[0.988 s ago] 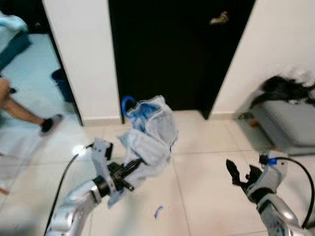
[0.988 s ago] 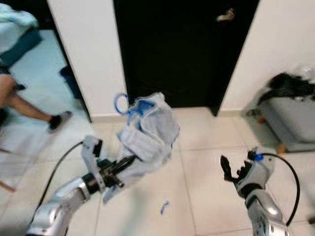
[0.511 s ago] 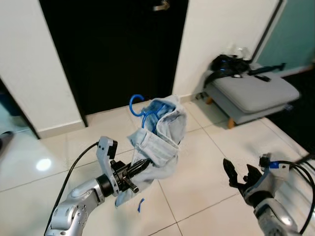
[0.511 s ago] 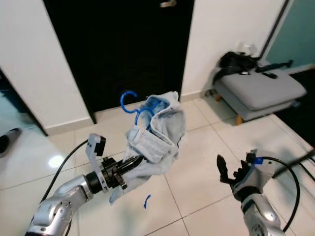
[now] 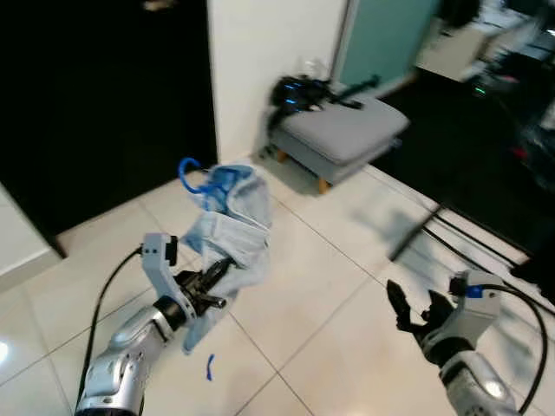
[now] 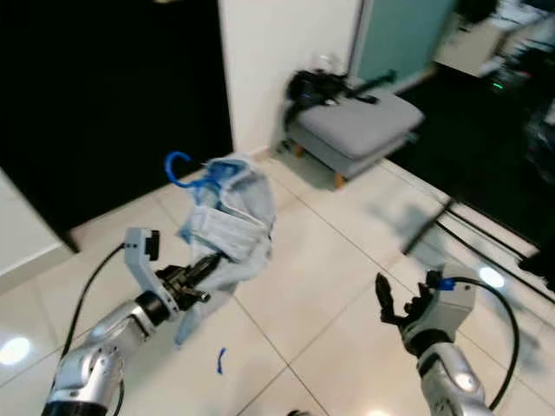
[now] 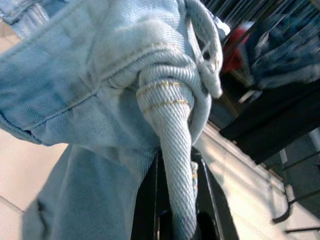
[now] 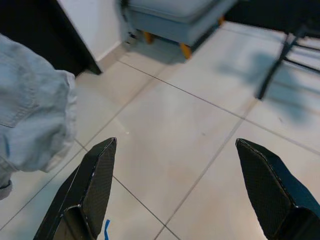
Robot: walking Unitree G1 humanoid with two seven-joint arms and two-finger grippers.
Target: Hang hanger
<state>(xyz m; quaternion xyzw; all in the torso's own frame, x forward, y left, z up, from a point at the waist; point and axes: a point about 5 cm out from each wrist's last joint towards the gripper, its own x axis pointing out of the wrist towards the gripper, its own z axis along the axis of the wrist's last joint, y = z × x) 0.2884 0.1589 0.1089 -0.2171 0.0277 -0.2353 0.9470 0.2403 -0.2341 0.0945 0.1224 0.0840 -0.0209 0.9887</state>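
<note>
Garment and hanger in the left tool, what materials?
Garment: light blue denim, matte; twill weave and tan topstitching show in the left wrist view. Hanger: glossy blue, probably plastic or coated wire; too blurred to settle. Left tool is shut on the garment.

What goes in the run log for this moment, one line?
left gripper: shut on light blue denim garment on blue plastic hanger | right gripper: open, empty, above tiled floor | hanger: not yet hung

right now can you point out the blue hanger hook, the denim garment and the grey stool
blue hanger hook (image 5: 186, 168), left eye view, top of the curved hook
denim garment (image 5: 230, 227), left eye view, middle of the bunched cloth
grey stool (image 6: 360, 123), right eye view, seat cushion top
</note>
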